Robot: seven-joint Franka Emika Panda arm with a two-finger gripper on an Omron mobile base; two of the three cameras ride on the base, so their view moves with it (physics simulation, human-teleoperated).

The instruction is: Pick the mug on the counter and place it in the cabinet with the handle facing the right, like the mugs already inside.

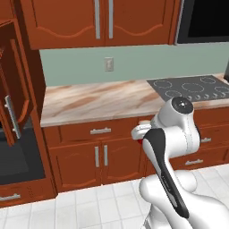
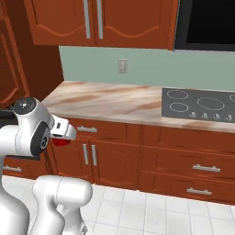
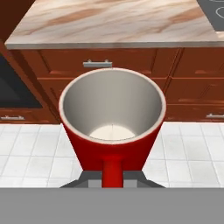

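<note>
The red mug (image 3: pixel 112 131) with a pale inside fills the hand view, its mouth open toward the camera and its red handle (image 3: pixel 112 170) pointing down between my fingers. My gripper (image 3: pixel 112 180) is shut on it. From the base views the mug (image 1: pixel 140 142) (image 2: pixel 59 141) hangs under my hand (image 1: pixel 139 133) in front of the drawers, below the edge of the marbled counter (image 1: pixel 98 100) (image 2: pixel 110 98). At the far left a reddish-brown cabinet door (image 1: pixel 15 89) stands open; the cabinet's inside is out of view.
A black cooktop (image 1: pixel 192 87) (image 2: pixel 202 104) lies on the counter's right part. Wavy-panelled upper cabinets (image 1: pixel 103 22) hang above, with a dark appliance (image 1: pixel 205 20) beside them. A dark oven front (image 1: pixel 18 156) sits low on the left. White floor tiles (image 3: pixel 26 148) lie below.
</note>
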